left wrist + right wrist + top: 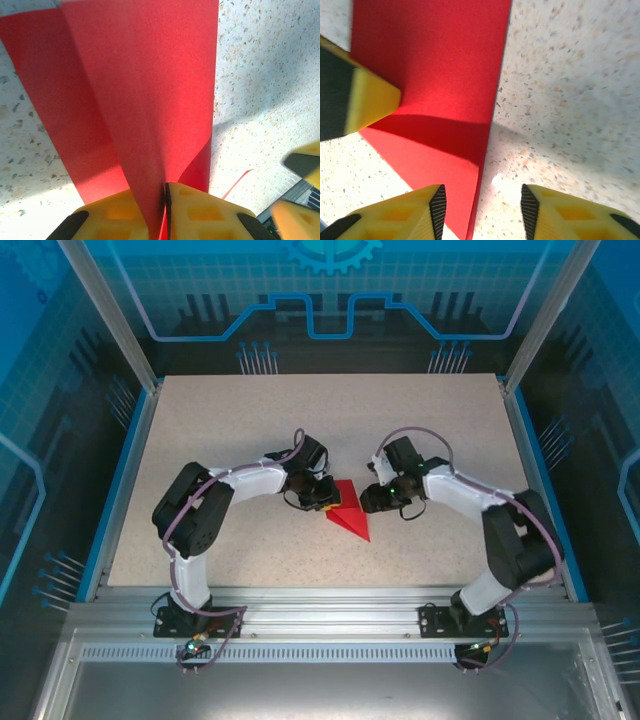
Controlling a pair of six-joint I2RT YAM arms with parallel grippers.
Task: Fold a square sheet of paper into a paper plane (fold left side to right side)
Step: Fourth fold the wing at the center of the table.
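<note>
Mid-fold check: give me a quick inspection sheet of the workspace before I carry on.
Surface: speckled beige table.
Job's things: red paper, folded to a point, mid-table between the arms.
Clutter: nothing seen.
Grippers: left gripper shut, pinching a fold of the paper; right gripper open, straddling the paper's edge.
Cables: purple cables looped along both arms, off the paper.
Surroundings: blue printed panels on a metal frame.

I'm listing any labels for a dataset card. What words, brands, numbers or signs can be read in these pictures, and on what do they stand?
No text can be read.
The red paper is plain and unmarked.
The speckled table bears no print.
The blue back panel carries a gear drawing and circuit-like lines, but no letters or numbers.
</note>
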